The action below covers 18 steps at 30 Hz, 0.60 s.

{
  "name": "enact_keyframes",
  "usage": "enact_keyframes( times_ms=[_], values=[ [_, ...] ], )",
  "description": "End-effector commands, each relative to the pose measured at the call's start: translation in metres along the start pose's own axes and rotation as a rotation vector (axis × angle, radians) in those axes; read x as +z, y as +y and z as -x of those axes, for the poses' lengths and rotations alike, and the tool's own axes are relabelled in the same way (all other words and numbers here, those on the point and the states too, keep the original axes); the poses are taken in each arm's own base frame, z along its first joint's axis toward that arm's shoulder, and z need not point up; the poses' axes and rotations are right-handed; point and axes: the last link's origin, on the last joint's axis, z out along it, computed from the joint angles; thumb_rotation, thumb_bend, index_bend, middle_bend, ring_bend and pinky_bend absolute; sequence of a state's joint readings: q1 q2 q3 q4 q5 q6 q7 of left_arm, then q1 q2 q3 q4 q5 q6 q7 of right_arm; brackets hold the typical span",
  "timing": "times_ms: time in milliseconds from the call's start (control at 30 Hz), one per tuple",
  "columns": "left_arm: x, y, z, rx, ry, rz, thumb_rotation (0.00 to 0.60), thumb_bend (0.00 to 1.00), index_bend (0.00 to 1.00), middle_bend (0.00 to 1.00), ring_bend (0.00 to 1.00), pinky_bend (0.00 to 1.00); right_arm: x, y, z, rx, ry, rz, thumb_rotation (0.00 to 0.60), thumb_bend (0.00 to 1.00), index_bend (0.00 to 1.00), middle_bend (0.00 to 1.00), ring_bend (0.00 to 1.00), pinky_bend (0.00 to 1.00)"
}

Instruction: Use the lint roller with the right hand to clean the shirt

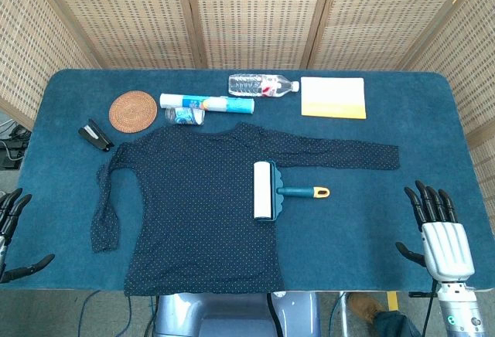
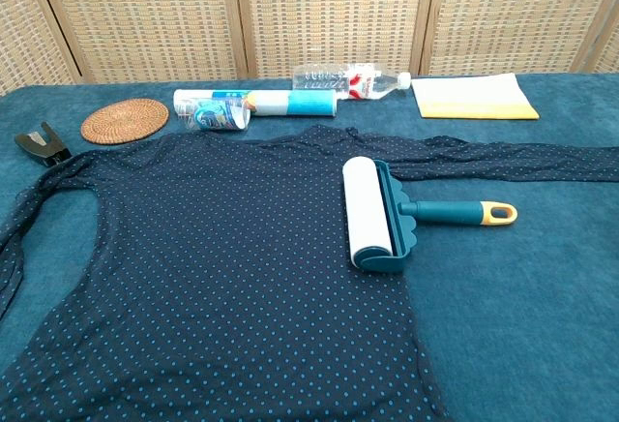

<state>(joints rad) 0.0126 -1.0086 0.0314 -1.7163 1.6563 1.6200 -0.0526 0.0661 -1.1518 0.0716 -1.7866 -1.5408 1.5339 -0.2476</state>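
One dark polka-dot shirt (image 1: 193, 205) lies spread flat across the middle of the blue-covered bench (image 1: 387, 221), body toward the near edge and one long sleeve stretched out toward 3 o'clock, presumably flattened this way so a roller can run over it without bunching the cloth. One lint roller (image 1: 267, 191) rests on the shirt's edge at about 3 o'clock from its centre: the white drum lies on the fabric, while the teal handle with its yellow tip points to 3 o'clock, off the cloth and over bare bench. That orientation seems chosen for the right robot hand (image 1: 442, 238), which sits at the near edge around 4 o'clock, well apart from the handle, fingers extended and spread, holding nothing. The left robot hand (image 1: 14, 233) shows only partly at the frame's 8 o'clock edge, fingers apart and empty too; the chest view shows neither hand. Along the far side, from 10 to 1 o'clock, sits a row of items kept clear of the working area: one black stapler-like tool (image 1: 96, 135), one round woven coaster (image 1: 133, 110), one white-and-teal tube (image 1: 207, 103) with one small clear item (image 1: 184, 116) just beside it whose nature I cannot tell, one plastic water bottle (image 1: 263, 85) lying on its side, and one pale yellow folded cloth (image 1: 332, 97). Cleaning has not yet begun; the first step, by my reading, is reaching for the handle.
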Motion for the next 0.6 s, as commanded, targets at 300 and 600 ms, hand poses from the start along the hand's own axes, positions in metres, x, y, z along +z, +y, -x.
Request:
enact_keyframes(
  times_ms=[300,600],
  values=[
    [0.001,-0.001,0.001,0.000,0.005,-0.003,0.600,0.00,0.00,0.00,0.00,0.00,0.015,-0.008,0.005,-0.034,-0.027,-0.039,0.600,0.00,0.00,0.41,0.46,0.20],
    [0.016,0.002,0.010,0.015,-0.027,-0.015,0.600,0.00,0.00,0.00,0.00,0.00,0.113,-0.069,0.010,-0.085,-0.159,-0.232,0.600,0.00,0.00,0.89,0.97,1.00]
  ],
)
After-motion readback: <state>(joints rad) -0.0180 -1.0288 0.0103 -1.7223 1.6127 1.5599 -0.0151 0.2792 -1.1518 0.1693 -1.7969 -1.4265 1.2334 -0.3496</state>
